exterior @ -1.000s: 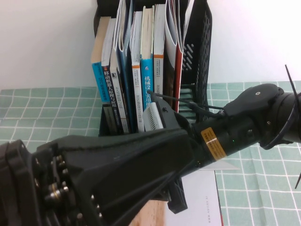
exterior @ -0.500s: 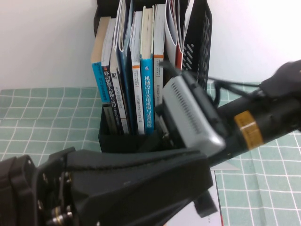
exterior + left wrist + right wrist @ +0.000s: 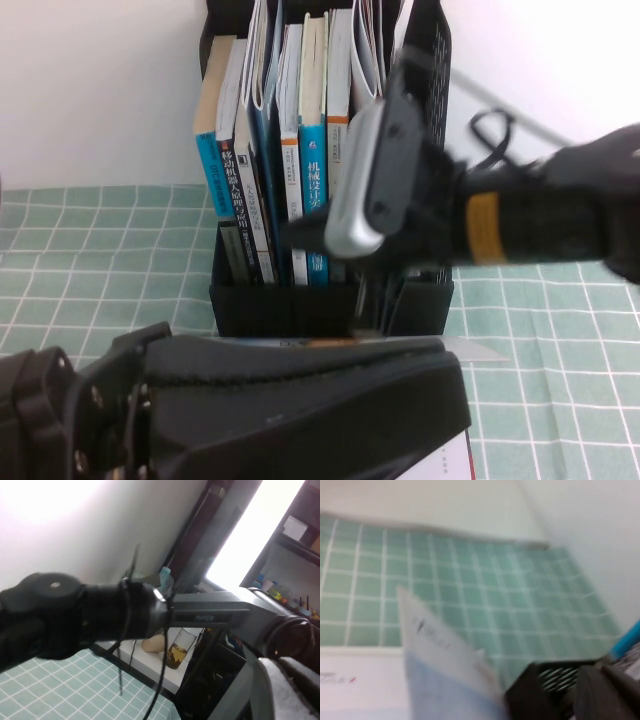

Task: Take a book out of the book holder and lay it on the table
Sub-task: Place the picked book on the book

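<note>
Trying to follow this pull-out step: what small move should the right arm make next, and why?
Probably lift slightly, up and back from the book holder. The right tool is shut at the holder's front, apparently on the book, which is tilted beside the holder in the right wrist view. The left tool is in view.

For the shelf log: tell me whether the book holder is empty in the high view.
No: the book holder has several books standing upright in its slots, behind the right arm's camera housing.
</note>
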Tool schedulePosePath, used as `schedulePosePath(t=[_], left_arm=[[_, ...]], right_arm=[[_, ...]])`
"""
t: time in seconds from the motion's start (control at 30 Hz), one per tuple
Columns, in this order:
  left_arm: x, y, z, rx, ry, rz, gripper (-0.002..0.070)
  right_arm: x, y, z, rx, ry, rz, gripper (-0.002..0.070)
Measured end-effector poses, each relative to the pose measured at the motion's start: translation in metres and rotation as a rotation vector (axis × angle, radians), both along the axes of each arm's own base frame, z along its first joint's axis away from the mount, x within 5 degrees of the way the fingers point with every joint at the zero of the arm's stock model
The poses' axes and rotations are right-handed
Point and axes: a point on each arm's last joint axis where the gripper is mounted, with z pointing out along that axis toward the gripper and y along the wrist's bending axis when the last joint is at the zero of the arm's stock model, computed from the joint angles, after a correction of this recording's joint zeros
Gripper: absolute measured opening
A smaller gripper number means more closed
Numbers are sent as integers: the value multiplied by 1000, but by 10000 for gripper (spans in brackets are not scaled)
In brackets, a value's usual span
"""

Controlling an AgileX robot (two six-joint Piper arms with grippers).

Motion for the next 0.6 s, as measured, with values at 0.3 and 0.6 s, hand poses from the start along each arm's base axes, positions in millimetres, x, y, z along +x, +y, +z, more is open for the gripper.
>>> schedulePosePath(t=[0.3,0.6], left_arm=[[0,0,0,7,-24,6,-3],[1,0,0,12,-38,12,-3]], right_arm=[[-1,29,-83,-98,288,123,-1],[-52,50,-129,-256,306,172,-1]])
